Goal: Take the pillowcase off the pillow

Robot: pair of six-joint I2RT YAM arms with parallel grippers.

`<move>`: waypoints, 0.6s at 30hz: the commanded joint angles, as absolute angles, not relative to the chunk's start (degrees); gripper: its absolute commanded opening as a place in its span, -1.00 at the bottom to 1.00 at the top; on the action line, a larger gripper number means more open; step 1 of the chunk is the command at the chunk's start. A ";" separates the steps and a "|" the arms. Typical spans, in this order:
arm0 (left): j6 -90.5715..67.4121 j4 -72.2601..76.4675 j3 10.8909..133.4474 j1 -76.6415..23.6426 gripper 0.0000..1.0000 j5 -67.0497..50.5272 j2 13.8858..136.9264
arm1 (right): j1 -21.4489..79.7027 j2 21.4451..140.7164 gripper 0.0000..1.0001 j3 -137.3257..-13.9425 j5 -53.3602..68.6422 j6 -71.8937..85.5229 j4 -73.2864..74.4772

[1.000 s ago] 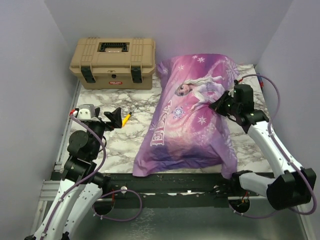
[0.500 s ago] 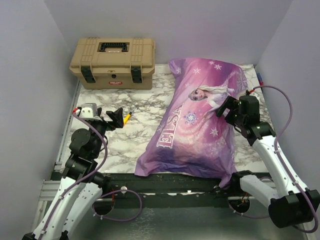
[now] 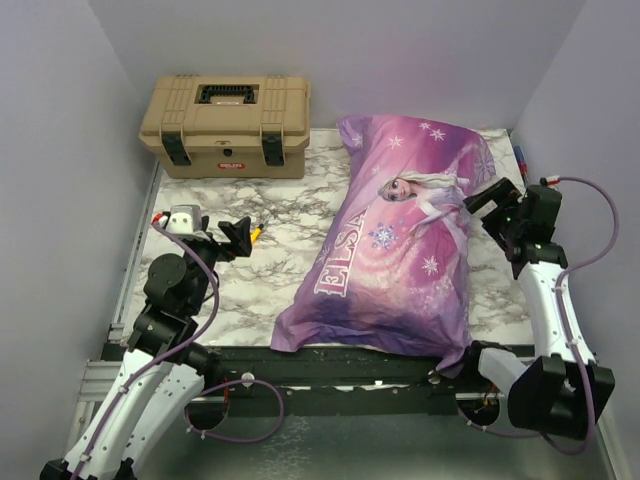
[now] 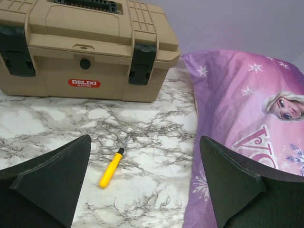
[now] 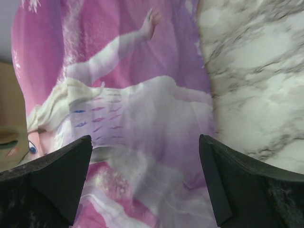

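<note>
The pillowcase (image 3: 400, 260) lies on the right half of the marble-patterned worktop (image 3: 270, 280). It is plump and filled out, running at a slant from the far right corner towards the near edge, where its loose lower hem reaches the dark frame in front. The printed princess faces up at the far end and the "ELSA" lettering sits about the middle. The pillow is inside the case, and none of its white surface shows in any view. The right claw (image 3: 492, 200) stands with its jaws wide apart at the right-hand edge of the pillowcase, beside the printed figure. In the right wrist view the two dark fingers frame the figure's dress and arm, with bare worktop off to one side. Nothing is caught between them, and I cannot tell whether their tips touch the fabric. The left claw (image 3: 238, 236) is also spread wide and holds nothing. It hangs over the left part of the worktop, well apart from the pillowcase. In its own wrist view a small screwdriver (image 4: 114, 167) with a yellow handle lies on the marble between the fingers. A tan toolbox (image 3: 228, 125), shut with black latches, stands beyond it in the far left corner, just beside the far end of the pillowcase.
</note>
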State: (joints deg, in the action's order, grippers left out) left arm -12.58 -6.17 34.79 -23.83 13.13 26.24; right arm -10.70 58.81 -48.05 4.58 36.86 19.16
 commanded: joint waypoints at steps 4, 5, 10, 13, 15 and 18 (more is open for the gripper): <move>-12.21 -6.66 34.28 -24.44 0.93 13.53 26.79 | -12.83 68.96 1.00 -39.41 29.93 42.58 3.17; -12.22 -6.64 34.28 -24.48 0.93 13.60 26.86 | -12.79 70.66 1.00 -38.92 31.87 42.65 2.23; -12.17 -6.62 34.27 -24.52 0.94 13.55 27.25 | -12.81 76.54 0.98 -35.52 40.90 42.74 -5.77; -12.19 -6.60 34.28 -24.45 0.93 13.52 27.48 | -12.77 77.63 0.63 -34.31 44.39 43.51 -9.02; -12.19 -6.60 34.27 -24.52 0.93 13.53 27.58 | -12.78 77.73 0.26 -34.99 46.45 43.68 -9.31; -12.12 -6.67 34.36 -24.45 0.93 13.54 27.68 | -12.77 76.49 -0.34 -37.60 47.94 43.68 -8.15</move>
